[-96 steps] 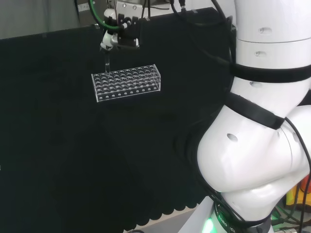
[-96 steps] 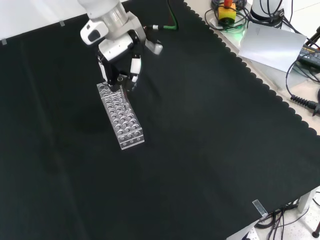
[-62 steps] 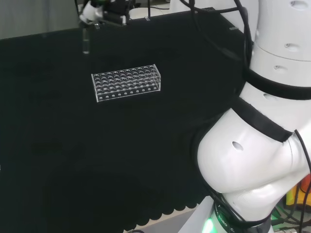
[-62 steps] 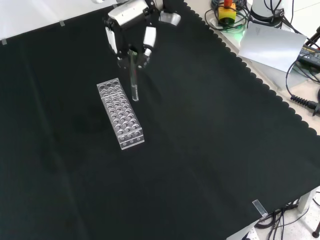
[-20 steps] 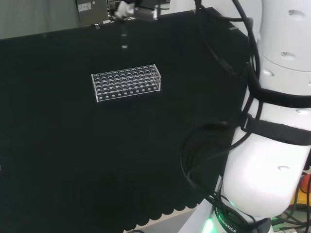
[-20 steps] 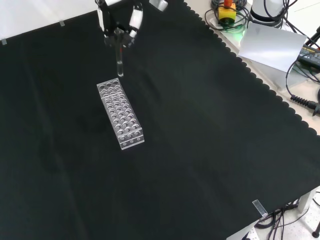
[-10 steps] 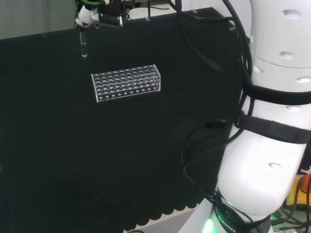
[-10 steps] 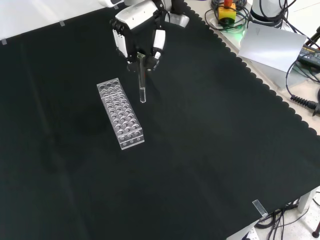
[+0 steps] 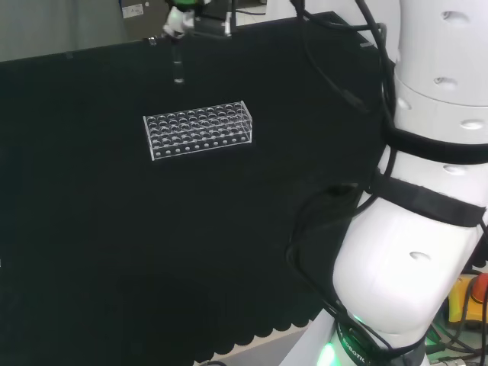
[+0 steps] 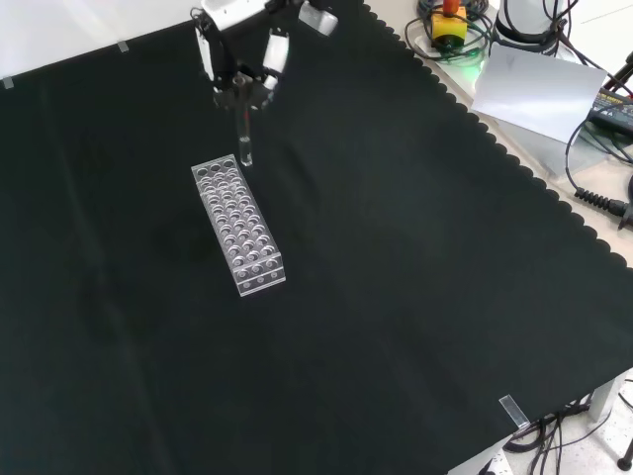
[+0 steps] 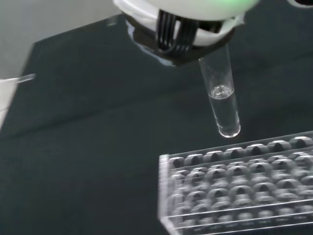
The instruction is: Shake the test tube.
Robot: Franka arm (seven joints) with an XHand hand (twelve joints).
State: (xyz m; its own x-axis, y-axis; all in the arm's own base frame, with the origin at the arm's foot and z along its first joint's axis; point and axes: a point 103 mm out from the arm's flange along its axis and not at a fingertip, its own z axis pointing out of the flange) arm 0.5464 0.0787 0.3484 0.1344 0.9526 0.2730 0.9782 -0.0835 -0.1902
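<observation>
One test tube (image 10: 243,139) is pinched upright in the hand (image 10: 237,59), upper left of the front view, above the rack (image 10: 238,227). It has been swung back leftward; shaking appears underway.

Clear glossy test tube (image 11: 221,100) and rack (image 11: 239,188) (transparent plastic), matt black cloth (image 10: 396,257)

Head view from behind and above the arm's base, facing over the black cloth (image 9: 114,244), front view looking down from the opposite side, wrist view close past the palm, all sharing the clear rack (image 9: 198,128) (image 10: 238,226) (image 11: 239,188).
</observation>
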